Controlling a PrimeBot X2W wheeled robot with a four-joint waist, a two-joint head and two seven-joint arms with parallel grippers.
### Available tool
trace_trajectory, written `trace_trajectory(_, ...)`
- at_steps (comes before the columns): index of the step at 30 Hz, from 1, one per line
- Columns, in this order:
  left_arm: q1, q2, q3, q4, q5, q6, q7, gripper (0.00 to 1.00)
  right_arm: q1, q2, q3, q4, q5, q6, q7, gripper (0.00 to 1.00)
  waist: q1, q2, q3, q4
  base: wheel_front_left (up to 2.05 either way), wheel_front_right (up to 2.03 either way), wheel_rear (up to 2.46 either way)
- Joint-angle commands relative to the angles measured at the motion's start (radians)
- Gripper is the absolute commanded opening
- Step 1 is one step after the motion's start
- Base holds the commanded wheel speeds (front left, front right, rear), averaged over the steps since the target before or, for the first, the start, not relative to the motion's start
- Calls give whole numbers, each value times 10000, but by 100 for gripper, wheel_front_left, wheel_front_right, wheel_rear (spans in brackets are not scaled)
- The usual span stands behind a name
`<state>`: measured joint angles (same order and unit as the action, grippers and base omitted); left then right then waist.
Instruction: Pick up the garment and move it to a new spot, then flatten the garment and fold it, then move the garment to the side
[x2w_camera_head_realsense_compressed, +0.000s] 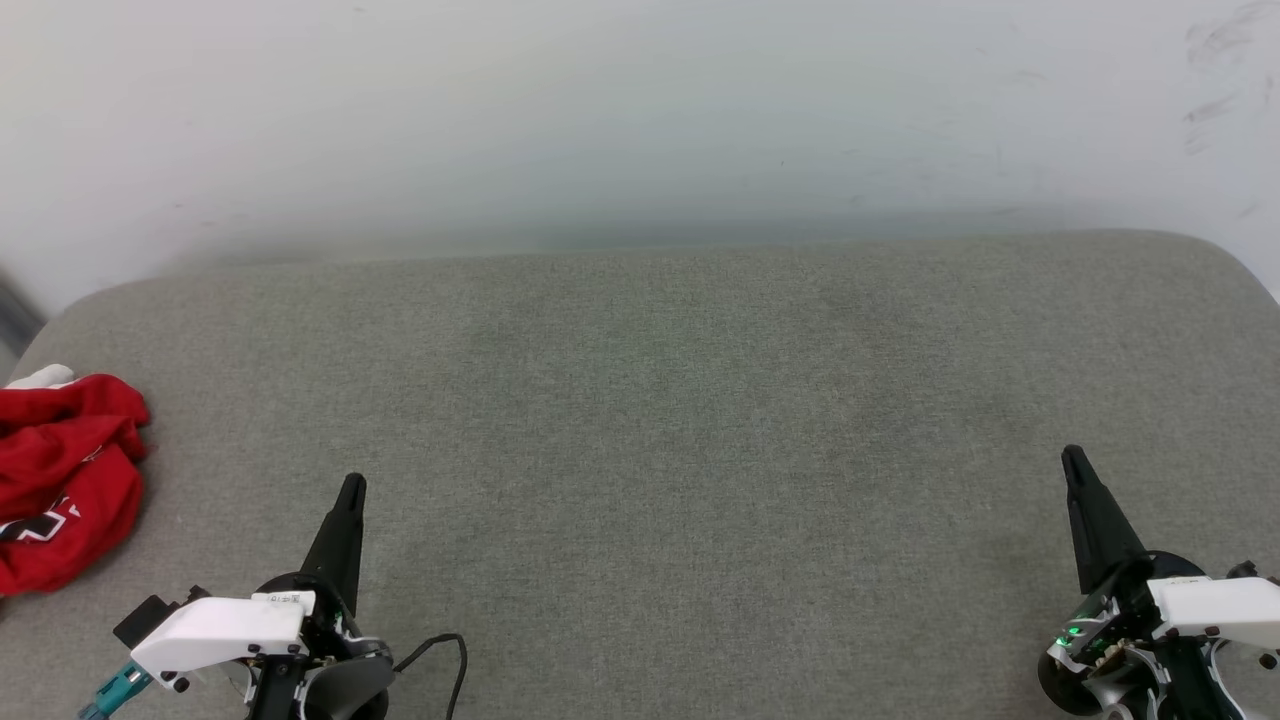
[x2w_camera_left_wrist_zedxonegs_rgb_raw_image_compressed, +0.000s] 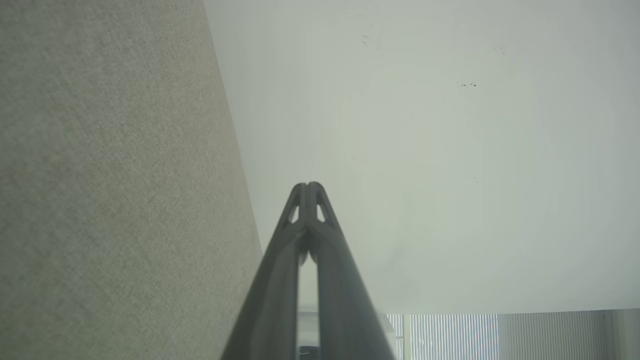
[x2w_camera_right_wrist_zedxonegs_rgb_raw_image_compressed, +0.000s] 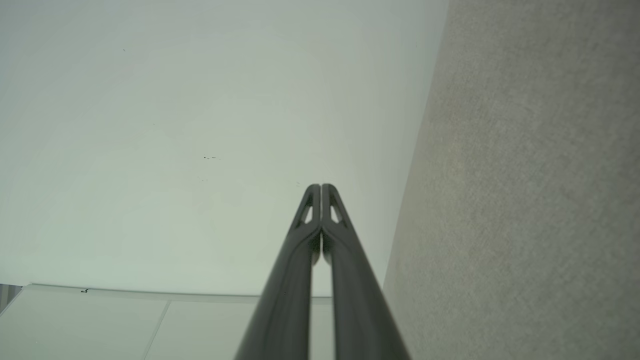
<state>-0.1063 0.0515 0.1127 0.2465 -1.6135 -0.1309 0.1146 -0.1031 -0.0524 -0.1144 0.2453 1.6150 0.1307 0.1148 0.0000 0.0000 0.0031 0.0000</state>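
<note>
The garment lies crumpled in a red heap at the left edge of the grey fabric surface. A scrap of white shows at its far end and a bit of black, white-outlined lettering on its near side. Part of it runs out of the head view, so its full extent cannot be told. It is bunched rather than spread, which suggests the pick-up has not yet begun.

The left gripper rests low by the near edge, toward the near-left corner, near the garment but clearly apart from it. The right gripper sits by the near edge toward the near-right corner, well apart from the garment. Both point toward the far edge and the pale wall. In each wrist view the two fingers meet at the tips with nothing between them: both grippers are closed and empty.

This looks like a rest pose, with the arms held wide and low so the middle of the surface is left open for laying the garment out. The left gripper seems the natural one to reach first. It would need to open, swing toward the left edge and pinch a raised fold. Loose cloth may sag and drag on the fabric as it lifts.
</note>
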Motion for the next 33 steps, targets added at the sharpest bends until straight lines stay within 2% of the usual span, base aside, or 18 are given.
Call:
trace_trajectory(1,-76,-14,37,-4,22,-23,19,0,-131,33,2,10,-49,0,15,0,0,0,0,0,0,0,0)
trace_trajectory(30,-76,-14,33,-4,19,-23,17,0,-131,33,6,10,-46,0,12,0,0,0,0,0,0,0,0)
trace_trajectory(31,14,-2,-8,31,-1,2,-4,100,19,0,1,26,0,2,-3,100,0,0,0,0,0,0,0)
trace_trajectory(33,131,-19,-39,180,1,2,-9,100,148,6,12,196,-1,0,-9,100,0,0,0,0,0,0,0)
